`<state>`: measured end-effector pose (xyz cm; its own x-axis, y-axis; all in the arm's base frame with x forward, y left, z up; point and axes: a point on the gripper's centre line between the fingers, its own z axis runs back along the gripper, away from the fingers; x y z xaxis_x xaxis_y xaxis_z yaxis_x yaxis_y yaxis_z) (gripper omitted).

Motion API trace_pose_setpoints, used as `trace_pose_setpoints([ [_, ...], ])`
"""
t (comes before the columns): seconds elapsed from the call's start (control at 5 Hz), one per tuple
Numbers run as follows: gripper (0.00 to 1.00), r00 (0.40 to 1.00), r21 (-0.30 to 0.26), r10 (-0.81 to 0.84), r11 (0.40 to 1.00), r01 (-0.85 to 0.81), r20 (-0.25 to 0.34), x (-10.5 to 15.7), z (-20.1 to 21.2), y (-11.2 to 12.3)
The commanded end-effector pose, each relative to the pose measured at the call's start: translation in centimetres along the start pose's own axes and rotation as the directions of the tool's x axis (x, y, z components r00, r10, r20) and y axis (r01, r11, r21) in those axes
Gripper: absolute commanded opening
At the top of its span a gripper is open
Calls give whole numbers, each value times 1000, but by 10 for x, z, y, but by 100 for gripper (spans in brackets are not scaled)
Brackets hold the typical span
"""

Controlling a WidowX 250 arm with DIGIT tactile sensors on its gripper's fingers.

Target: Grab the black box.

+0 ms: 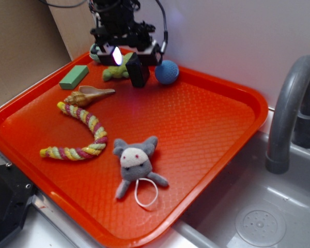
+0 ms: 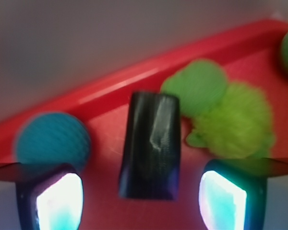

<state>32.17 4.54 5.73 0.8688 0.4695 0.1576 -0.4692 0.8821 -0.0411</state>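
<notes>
Gripper (image 2: 140,191) jaws stood wide, straddling the small matte black rectangular box (image 2: 151,146) at the far end of the red plastic tray (image 1: 206,134), its long axis running fore-aft between the fingers, not yet clamped.

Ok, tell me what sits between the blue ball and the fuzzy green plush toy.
The small matte black rectangular box stands between the blue textured ball and the fuzzy green plush toy, clearest in the wrist view, with the open claw straddling it.
</notes>
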Motion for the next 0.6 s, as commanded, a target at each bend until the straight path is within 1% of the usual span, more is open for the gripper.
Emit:
trace_pose_setpoints([
  [0.0,19,992,22,-121,993,120,36,17,8,19],
  [0.2,0,984,-2,-173,985,173,31,22,6,26],
  [0.4,0,978,65,-203,978,200,42,20,8,20],
])
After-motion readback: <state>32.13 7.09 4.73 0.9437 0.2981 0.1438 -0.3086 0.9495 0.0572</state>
